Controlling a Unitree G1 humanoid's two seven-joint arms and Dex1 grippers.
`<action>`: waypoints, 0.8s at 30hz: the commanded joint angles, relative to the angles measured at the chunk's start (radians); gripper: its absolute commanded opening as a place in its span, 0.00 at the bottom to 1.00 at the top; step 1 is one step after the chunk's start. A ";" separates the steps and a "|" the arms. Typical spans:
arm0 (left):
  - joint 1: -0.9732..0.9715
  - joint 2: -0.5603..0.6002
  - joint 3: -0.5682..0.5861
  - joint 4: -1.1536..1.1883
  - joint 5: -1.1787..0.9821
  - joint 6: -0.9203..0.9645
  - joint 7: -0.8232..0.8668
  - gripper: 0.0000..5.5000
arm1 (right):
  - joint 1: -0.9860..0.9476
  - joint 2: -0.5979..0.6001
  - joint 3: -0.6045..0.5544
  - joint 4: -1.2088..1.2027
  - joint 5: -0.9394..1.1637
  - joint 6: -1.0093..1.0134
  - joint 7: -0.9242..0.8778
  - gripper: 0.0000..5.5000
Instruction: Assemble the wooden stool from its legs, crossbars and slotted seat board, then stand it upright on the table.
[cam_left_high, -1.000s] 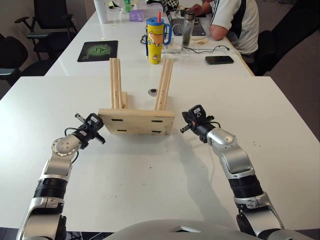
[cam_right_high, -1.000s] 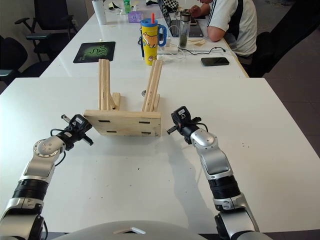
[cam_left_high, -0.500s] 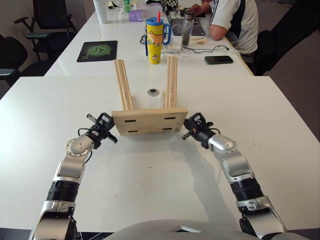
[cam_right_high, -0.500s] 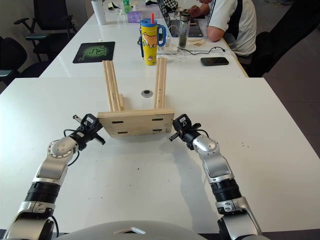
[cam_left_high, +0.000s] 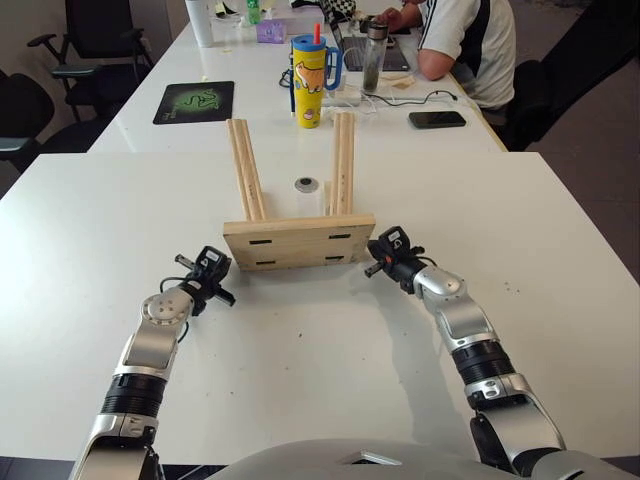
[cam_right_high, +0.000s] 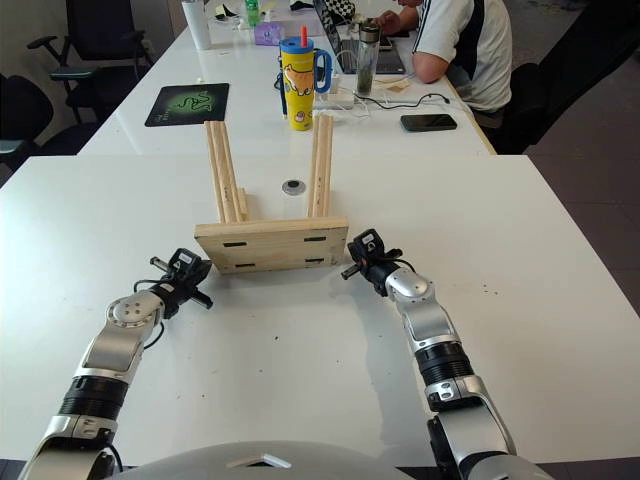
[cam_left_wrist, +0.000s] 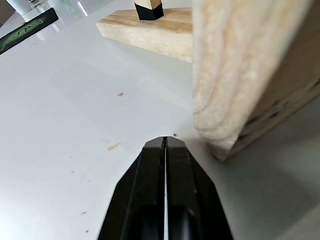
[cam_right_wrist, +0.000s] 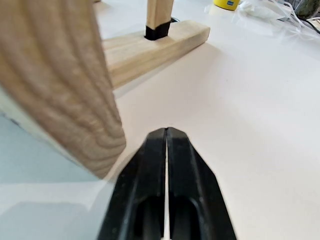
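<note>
The wooden stool lies on its side on the white table (cam_left_high: 320, 350). Its slotted seat board (cam_left_high: 298, 243) faces me on edge, and its legs (cam_left_high: 245, 180) point away from me. My left gripper (cam_left_high: 213, 270) is shut and empty, low on the table a short way off the seat's left end. In the left wrist view its fingertips (cam_left_wrist: 164, 145) sit just short of the seat corner (cam_left_wrist: 250, 75). My right gripper (cam_left_high: 381, 252) is shut and empty, close beside the seat's right end (cam_right_wrist: 60, 75).
A small light grey round thing (cam_left_high: 305, 184) with a dark centre lies between the legs beyond the seat. On the far table stand a yellow cup (cam_left_high: 311, 80), a phone (cam_left_high: 438, 120) and a dark mat (cam_left_high: 195, 101). Bare table stretches in front of the stool.
The stool slid to the right and turned so its legs point more squarely away. My left gripper then drew back from the seat's left end. My right gripper stayed by the right end.
</note>
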 joint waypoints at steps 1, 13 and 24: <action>0.007 -0.024 -0.004 -0.039 -0.008 0.051 0.020 0.00 | -0.030 0.017 0.026 0.014 -0.012 -0.024 0.029 0.00; -0.039 -0.075 -0.093 -0.279 -0.041 0.139 -0.034 0.00 | 0.016 0.066 0.072 -0.292 -0.003 0.101 0.042 0.00; -0.170 -0.089 -0.064 -0.520 -0.088 0.289 -0.032 0.00 | -0.059 0.074 0.026 -0.528 0.050 0.243 0.031 0.00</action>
